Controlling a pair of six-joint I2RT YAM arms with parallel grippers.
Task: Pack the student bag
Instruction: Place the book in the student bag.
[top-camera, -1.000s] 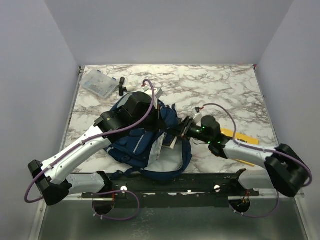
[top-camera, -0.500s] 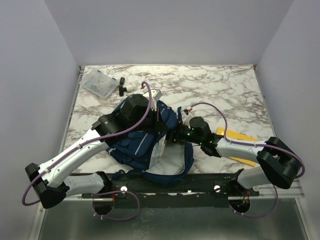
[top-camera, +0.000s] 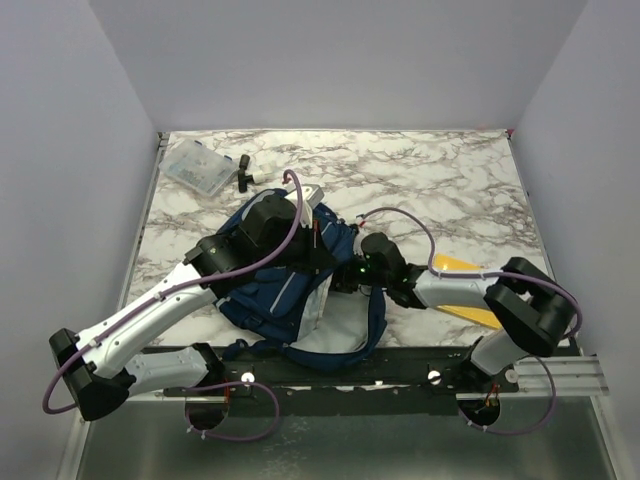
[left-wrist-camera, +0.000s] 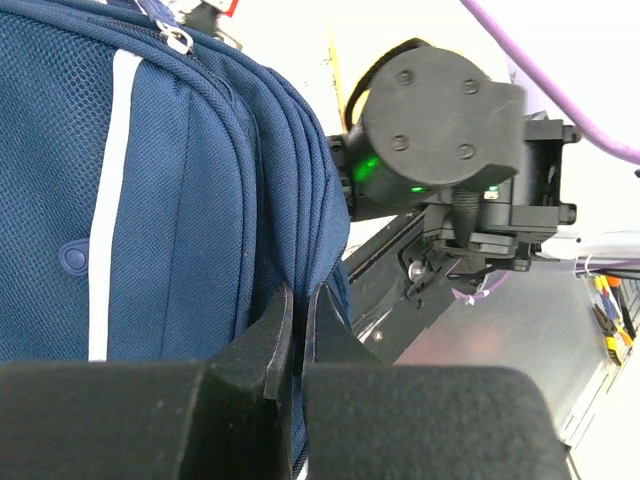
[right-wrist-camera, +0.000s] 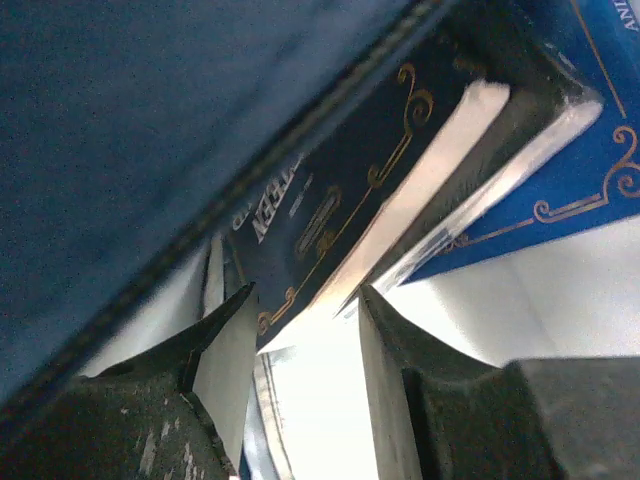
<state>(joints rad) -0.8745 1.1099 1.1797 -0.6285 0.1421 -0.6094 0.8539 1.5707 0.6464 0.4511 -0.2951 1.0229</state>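
The student bag (top-camera: 270, 290), navy with pale stripes, lies at the table's near middle with its mouth facing right. My left gripper (top-camera: 316, 243) is shut on the upper rim of that mouth; in the left wrist view its tips (left-wrist-camera: 297, 300) pinch a fold of the bag's fabric (left-wrist-camera: 150, 200). My right gripper (top-camera: 345, 275) reaches into the opening. In the right wrist view it (right-wrist-camera: 305, 300) stands open, with the corner of a dark-blue, gold-trimmed book (right-wrist-camera: 340, 190) between its fingertips. A second blue book (right-wrist-camera: 570, 170) lies beside it, under the bag's fabric (right-wrist-camera: 130, 110).
A clear plastic box (top-camera: 200, 168) and a small black part (top-camera: 243, 176) sit at the table's far left. A yellow flat item (top-camera: 462, 290) lies under my right forearm. The right wrist housing (left-wrist-camera: 440, 110) is close beside the bag's rim.
My right arm has pushed left, deeper into the bag's mouth, and its jaws have come apart from the book. The left gripper keeps its hold on the rim.
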